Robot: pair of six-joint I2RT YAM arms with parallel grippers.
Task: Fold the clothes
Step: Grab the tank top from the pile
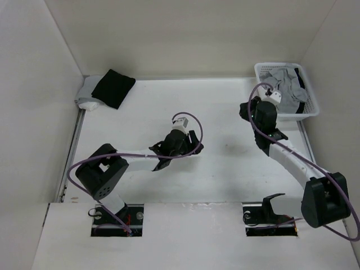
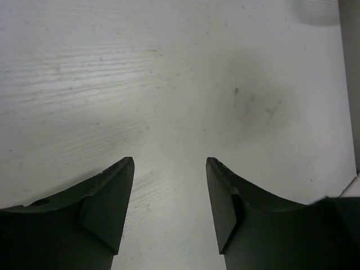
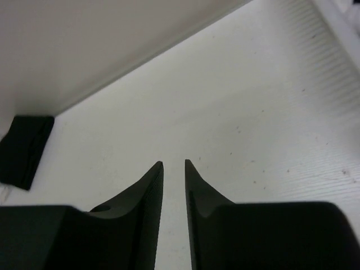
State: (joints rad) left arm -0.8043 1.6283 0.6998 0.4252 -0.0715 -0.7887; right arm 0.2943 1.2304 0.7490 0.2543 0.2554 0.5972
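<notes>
1. Clothes: the light grey tank top [image 1: 285,85] lies crumpled in the white basket [image 1: 311,111] at the table's far right corner, not yet laid out.
2. Right gripper [image 3: 174,163]: hangs just beside the basket over bare table [image 1: 225,174]. Its fingers stand a narrow slit apart with nothing between them. My guess is that it is there to pull the top out.
3. Left gripper [image 2: 170,160]: partly open and empty, low over the middle of the table. It is probably placed to take a hem once the fabric arrives.
4. Far left corner: black cloth square [image 1: 114,87] sits on a white garment [image 1: 87,102], well apart from both arms. This looks like a pile set out of the way.
5. Judgement: folding has not started, and fetching comes first.
</notes>
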